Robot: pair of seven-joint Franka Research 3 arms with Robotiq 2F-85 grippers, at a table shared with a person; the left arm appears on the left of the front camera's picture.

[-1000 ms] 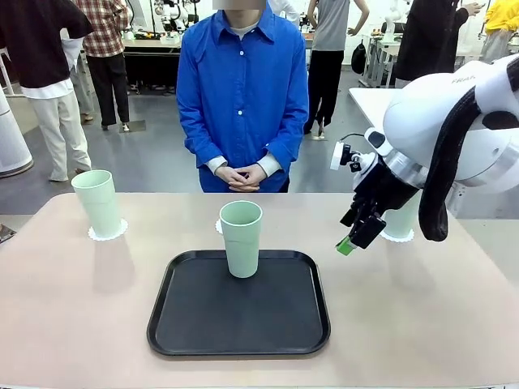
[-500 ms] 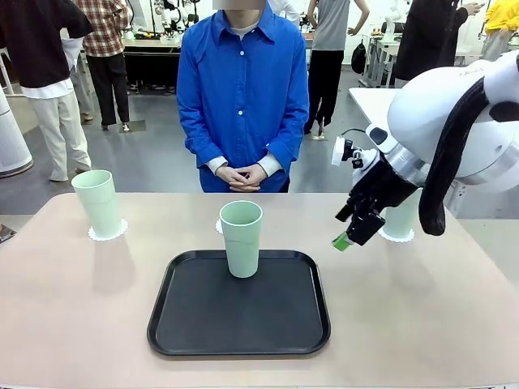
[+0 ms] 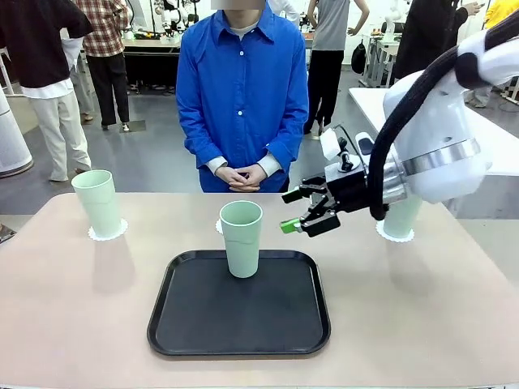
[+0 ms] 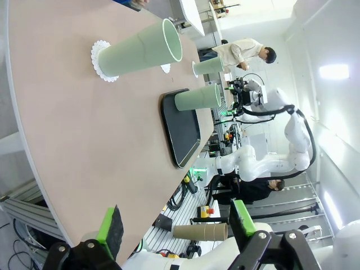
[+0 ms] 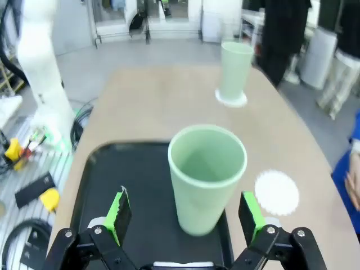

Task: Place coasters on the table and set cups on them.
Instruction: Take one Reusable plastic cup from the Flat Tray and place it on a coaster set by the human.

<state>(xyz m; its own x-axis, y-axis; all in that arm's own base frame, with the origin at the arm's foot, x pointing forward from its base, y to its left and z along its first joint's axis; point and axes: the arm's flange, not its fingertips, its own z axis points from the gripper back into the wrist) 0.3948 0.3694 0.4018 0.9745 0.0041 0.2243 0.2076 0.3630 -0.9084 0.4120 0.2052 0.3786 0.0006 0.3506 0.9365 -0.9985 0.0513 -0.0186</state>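
Right tool (image 3: 298, 211), fingers spread and empty, has swung from the right-hand cup (image 3: 401, 217) toward the cup on the tray (image 3: 241, 238), likely lifting it onto the bare coaster (image 5: 276, 192) next.

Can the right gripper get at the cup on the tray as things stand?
Probably yes. The right gripper is open and turned sideways toward the cup on the tray, with nothing between them. In the wrist view its fingers already frame the cup.

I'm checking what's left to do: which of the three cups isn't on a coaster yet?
The middle cup, standing on the black tray. The other two cups each sit on a coaster at the table's far corners.
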